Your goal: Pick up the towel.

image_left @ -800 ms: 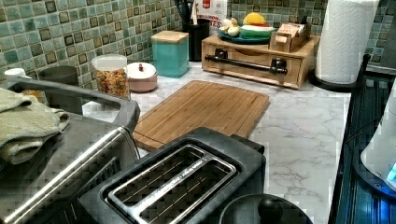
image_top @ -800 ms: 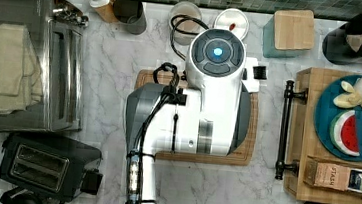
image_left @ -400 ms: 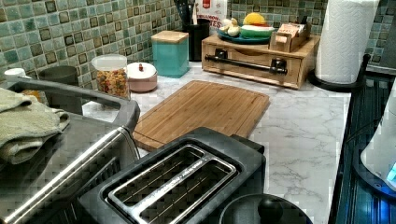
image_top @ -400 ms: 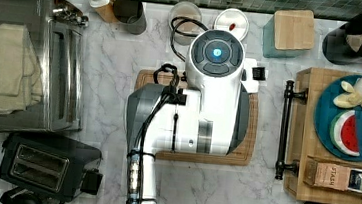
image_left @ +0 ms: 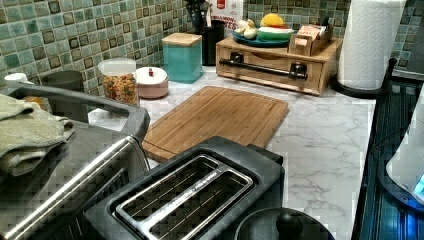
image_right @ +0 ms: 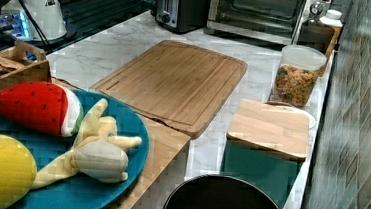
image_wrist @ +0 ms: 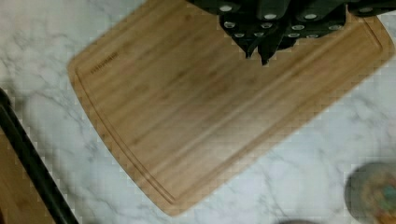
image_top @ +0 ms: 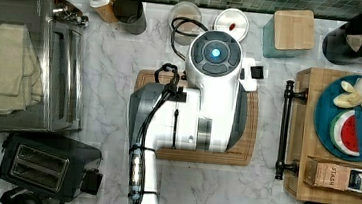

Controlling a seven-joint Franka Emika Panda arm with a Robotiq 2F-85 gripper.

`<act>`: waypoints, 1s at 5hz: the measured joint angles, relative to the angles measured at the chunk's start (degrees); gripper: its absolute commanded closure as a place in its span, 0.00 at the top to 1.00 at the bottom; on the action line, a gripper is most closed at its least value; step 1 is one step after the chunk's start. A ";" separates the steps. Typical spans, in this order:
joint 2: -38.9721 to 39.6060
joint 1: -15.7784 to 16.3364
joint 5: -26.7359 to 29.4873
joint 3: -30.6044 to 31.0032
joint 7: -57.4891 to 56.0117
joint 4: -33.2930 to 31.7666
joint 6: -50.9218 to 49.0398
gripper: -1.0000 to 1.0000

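The towel (image_top: 7, 67) is a cream-beige folded cloth lying rumpled on top of the silver toaster oven (image_top: 62, 60) at the top view's left. In the left view the towel (image_left: 25, 132) rests at the near left on that oven's roof. My white arm (image_top: 212, 100) hangs over the wooden cutting board (image_top: 244, 153) in the middle of the counter, well to the right of the towel in the top view. In the wrist view my gripper (image_wrist: 260, 53) is above the board (image_wrist: 196, 116), its dark fingertips together and holding nothing.
A black toaster (image_top: 42, 166) stands beside the oven. Jars and a teal canister (image_top: 290, 34) line the tiled back wall. A wooden tray (image_top: 317, 125) carries a blue plate of toy fruit (image_top: 355, 121). A paper-towel roll (image_left: 370, 42) stands at the left view's right.
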 measured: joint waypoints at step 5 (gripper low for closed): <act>1.62 0.49 20.90 3.64 -20.98 0.06 21.47 1.00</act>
